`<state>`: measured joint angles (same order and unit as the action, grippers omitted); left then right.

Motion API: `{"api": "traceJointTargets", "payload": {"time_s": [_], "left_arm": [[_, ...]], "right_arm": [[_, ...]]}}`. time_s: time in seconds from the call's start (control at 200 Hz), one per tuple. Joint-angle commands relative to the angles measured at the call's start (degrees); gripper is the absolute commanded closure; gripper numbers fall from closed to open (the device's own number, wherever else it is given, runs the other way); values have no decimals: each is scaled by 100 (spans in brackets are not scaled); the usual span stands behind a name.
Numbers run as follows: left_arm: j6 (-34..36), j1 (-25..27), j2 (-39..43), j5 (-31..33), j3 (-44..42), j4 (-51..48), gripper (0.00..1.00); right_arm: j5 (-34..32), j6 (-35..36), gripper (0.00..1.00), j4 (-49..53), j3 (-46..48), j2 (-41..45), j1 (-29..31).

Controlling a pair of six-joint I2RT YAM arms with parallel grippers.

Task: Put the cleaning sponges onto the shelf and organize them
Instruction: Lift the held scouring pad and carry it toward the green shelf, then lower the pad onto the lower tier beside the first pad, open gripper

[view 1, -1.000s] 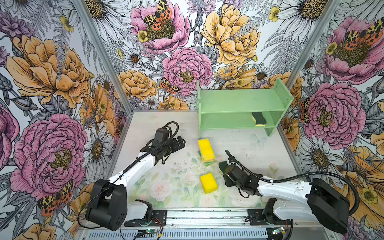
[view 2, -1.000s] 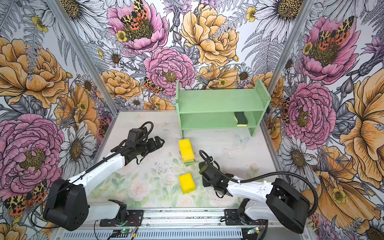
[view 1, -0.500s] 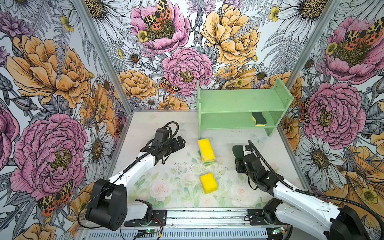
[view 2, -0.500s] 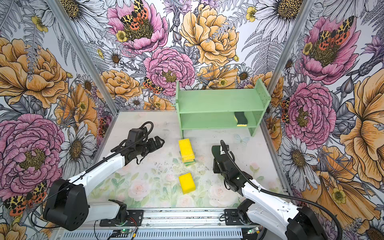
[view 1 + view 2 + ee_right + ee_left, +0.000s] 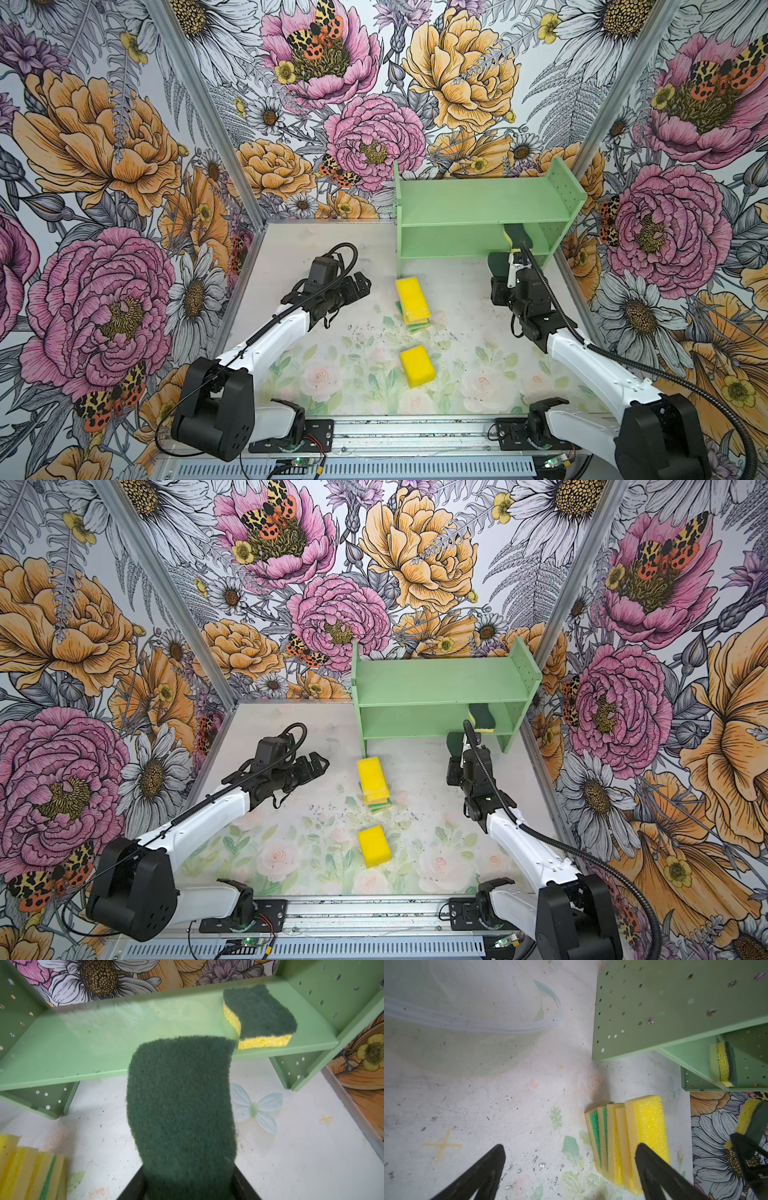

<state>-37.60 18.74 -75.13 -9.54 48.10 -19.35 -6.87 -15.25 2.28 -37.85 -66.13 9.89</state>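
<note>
Dark green scouring felt fills the narrowed jaws of the right gripper (image 5: 188,1184), pinching a wavy sponge (image 5: 180,1095) flat, pad up, just short of the lower board of the shelf (image 5: 478,203), likely to slide in beside its twin (image 5: 261,1009) at that board's right end. The left gripper (image 5: 570,1153), jaws wide and empty, hangs over the worktop (image 5: 332,249) beside the stacked sponges (image 5: 411,299); one yellow sponge (image 5: 417,365) lies nearer the front edge.
</note>
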Motion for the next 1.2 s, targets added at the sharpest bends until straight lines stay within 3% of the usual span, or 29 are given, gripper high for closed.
{"api": "traceJointTargets", "payload": {"time_s": [0.0,0.36,1.196], "left_arm": [[-19,44,42,22,34,55,1],[15,46,33,-34,87,55,1],[-10,48,298,0,-107,55,1]], "right_arm": [[480,242,48,-732,-418,-408,-258],[1082,202,50,-1564,-1235,-1734,-688],[1121,-111,50,-3000,-1260,-2802,-804]]}}
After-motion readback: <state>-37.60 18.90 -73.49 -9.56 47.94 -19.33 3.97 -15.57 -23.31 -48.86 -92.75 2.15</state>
